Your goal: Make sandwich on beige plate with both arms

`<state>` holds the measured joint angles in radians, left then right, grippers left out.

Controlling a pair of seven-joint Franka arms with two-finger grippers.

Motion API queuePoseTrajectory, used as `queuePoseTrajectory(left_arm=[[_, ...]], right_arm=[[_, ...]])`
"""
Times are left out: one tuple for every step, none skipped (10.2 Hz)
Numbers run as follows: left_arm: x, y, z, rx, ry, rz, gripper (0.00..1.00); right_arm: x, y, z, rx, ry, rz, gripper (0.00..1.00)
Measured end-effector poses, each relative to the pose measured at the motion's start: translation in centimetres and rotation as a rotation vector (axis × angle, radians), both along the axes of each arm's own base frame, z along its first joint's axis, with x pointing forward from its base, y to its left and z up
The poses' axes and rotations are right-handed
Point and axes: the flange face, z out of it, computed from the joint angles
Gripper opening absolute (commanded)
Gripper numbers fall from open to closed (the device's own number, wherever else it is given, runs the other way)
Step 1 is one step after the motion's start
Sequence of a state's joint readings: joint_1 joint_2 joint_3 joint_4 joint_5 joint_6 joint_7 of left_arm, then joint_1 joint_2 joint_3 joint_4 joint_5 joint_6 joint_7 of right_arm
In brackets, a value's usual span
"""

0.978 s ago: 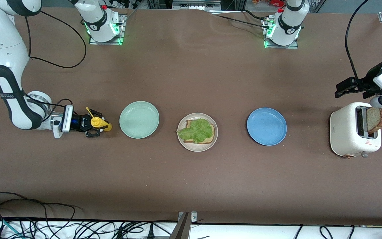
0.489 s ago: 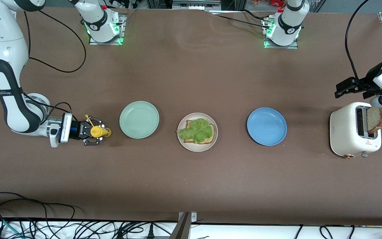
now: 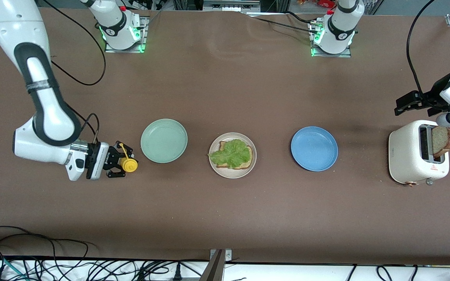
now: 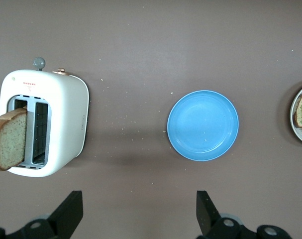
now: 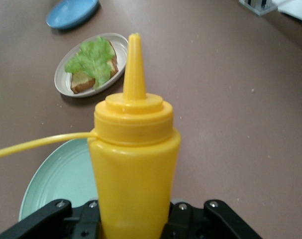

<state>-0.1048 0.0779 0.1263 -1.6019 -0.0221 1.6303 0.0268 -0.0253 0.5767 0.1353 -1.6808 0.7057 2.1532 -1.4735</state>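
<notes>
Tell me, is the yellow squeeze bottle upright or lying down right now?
Upright: the yellow squeeze bottle stands in the right gripper, nozzle up.

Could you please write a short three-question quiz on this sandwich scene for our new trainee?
1. True or false: a second bread slice already tops the lettuce on the beige plate.
2. What does the right gripper hold?
A. yellow squeeze bottle
B. bread
C. mint green plate
3. Fill in: the left gripper hangs open over the ____.

Key: 1. false; the other bread slice stands in the toaster. 2. A. 3. toaster.
</notes>
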Motion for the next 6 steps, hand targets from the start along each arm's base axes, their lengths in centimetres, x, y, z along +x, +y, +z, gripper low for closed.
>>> queuePoseTrajectory(left_arm=[[0.0,0.0,0.0,0.0,0.0,0.0,1.0],[0.0,0.0,0.0,0.0,0.001,0.0,1.0],[0.0,0.0,-0.1,0.0,0.001,0.0,1.0],[0.1,0.0,-0.1,0.0,0.002,0.0,1.0],[0.1,0.0,-0.2,0.0,0.003,0.0,1.0],[0.1,0.0,-0.2,0.0,0.004,0.0,1.0]], right_arm=[[0.2,1.5,1.9,-0.103,0.024,-0.01,0.0],[0.0,3.4,3.1,-0.193,0.039,-0.016,0.0],[-0.4,5.5,3.9,-0.275,0.048,-0.019,0.0],[-1.0,8.1,4.4,-0.339,0.058,-0.03,0.0],[-1.8,10.4,4.8,-0.399,0.066,-0.042,0.0],[-2.5,12.2,5.1,-0.463,0.065,-0.048,0.0]])
